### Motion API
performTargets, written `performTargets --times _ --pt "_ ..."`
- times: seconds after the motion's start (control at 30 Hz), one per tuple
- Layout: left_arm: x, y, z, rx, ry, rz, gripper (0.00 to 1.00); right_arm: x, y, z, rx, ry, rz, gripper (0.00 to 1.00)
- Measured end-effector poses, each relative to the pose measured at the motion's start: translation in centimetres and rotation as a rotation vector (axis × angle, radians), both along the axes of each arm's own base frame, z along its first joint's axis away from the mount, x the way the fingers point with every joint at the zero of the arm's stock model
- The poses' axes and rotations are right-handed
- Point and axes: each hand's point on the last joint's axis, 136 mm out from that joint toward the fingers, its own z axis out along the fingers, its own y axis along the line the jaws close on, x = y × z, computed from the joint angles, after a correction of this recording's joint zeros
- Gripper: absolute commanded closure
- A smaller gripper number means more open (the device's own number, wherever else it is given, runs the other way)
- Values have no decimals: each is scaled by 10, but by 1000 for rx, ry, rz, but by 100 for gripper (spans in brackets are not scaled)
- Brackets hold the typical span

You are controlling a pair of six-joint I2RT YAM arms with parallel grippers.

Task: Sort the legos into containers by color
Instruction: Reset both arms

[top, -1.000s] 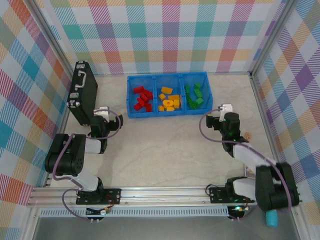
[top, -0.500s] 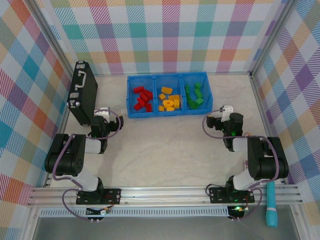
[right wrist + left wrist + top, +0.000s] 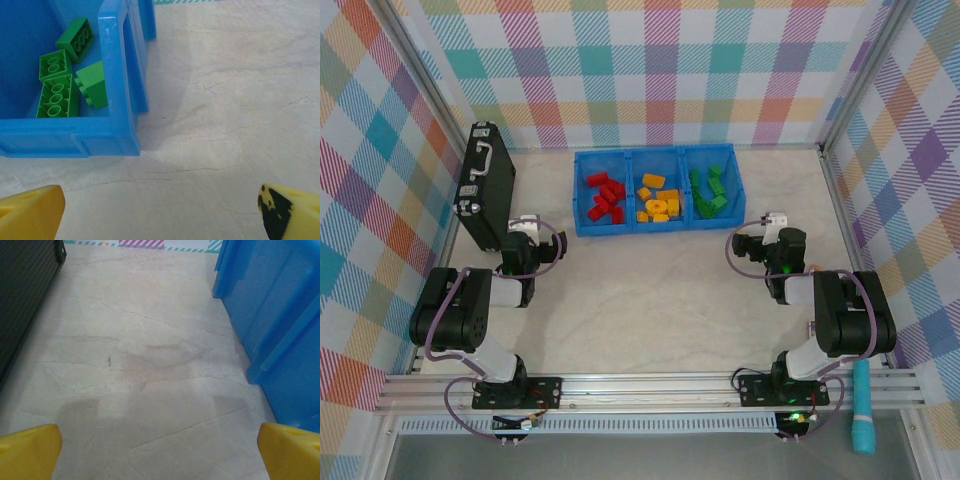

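From above, the blue bin sits at the far middle of the counter. Its three compartments are filled by colour: red legos on the left, yellow-orange legos in the middle and green legos on the right. A black case stands at the far left, against the wall. The left arm is folded low, near the case. The right arm is folded on the other side, its wrist just near of the bin's right corner.

Through the left wrist camera, the left fingers show as two yellow tips spread as wide as they go, with only bare counter between them. The bin's outer wall rises on the right and the case on the left.

Through the right wrist camera, the right fingers are likewise spread fully apart and hold nothing. Beyond them is the corner of the bin, with green bricks lying inside it.

Every brick I can make out lies with its own colour, so to my eye the sorting is at its end. The next move calls for little. A look for any stray hidden behind the arms would settle it; otherwise the arms can rest.
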Motion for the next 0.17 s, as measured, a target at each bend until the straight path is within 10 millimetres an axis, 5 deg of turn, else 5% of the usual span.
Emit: performTargets --times 0.17 --pt "-2 0 -4 1 17 0 0 1 0 1 -2 -2 -2 1"
